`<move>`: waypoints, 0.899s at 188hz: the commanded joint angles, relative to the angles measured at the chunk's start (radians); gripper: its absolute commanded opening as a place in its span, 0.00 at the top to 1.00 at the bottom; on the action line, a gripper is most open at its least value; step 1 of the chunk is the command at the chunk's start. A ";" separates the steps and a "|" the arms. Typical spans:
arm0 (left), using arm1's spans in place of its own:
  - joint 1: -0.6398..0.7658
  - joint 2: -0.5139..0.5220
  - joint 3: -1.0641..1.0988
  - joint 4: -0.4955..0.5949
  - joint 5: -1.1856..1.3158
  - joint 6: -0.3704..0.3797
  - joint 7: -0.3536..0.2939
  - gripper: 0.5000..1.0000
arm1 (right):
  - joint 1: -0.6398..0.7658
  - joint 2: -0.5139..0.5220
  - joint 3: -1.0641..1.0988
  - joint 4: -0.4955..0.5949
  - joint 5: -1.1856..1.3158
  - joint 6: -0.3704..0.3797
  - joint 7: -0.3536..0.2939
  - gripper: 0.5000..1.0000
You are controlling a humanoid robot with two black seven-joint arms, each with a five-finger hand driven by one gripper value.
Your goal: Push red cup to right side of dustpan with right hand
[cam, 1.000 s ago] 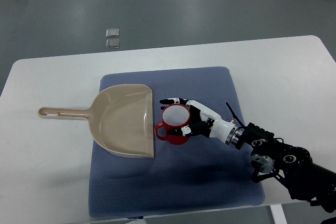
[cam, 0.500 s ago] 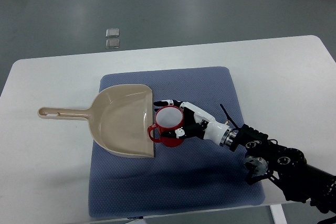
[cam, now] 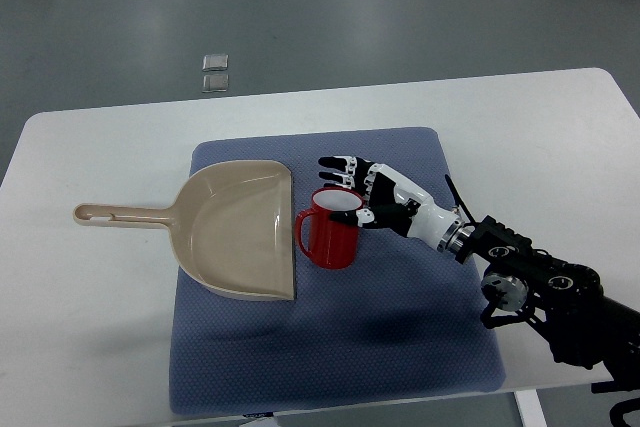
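White tabletop [cam: 520,137] carrying a blue rectangular fabric mat [cam: 400,347]; beige plastic dustpan [cam: 235,232] lying on the mat's left part, handle pointing left. Reaching in from the lower right – black arm [cam: 560,302], stretched toward the middle. Right hand [cam: 372,194] – fingers spread, grasping nothing, resting against the rim of the red handled cup [cam: 332,230]. Tilted, just right of the dustpan's open edge.

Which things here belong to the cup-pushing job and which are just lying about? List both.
In the job:
- red cup
- dustpan
- right robot hand, at the cup's right rim

Lying about:
- blue mat under them
- white table
- two small clear squares on the floor
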 commanded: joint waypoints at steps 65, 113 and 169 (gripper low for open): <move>0.000 0.000 0.001 0.000 0.000 0.000 0.000 0.00 | 0.050 -0.104 0.009 -0.001 0.199 0.088 0.000 0.13; 0.000 0.000 -0.001 0.000 0.000 0.000 0.000 0.00 | 0.056 -0.101 0.009 -0.001 0.199 0.086 0.000 0.13; 0.000 0.000 -0.001 0.000 0.000 0.000 0.000 0.00 | 0.057 -0.103 0.009 -0.001 0.199 0.086 0.000 0.13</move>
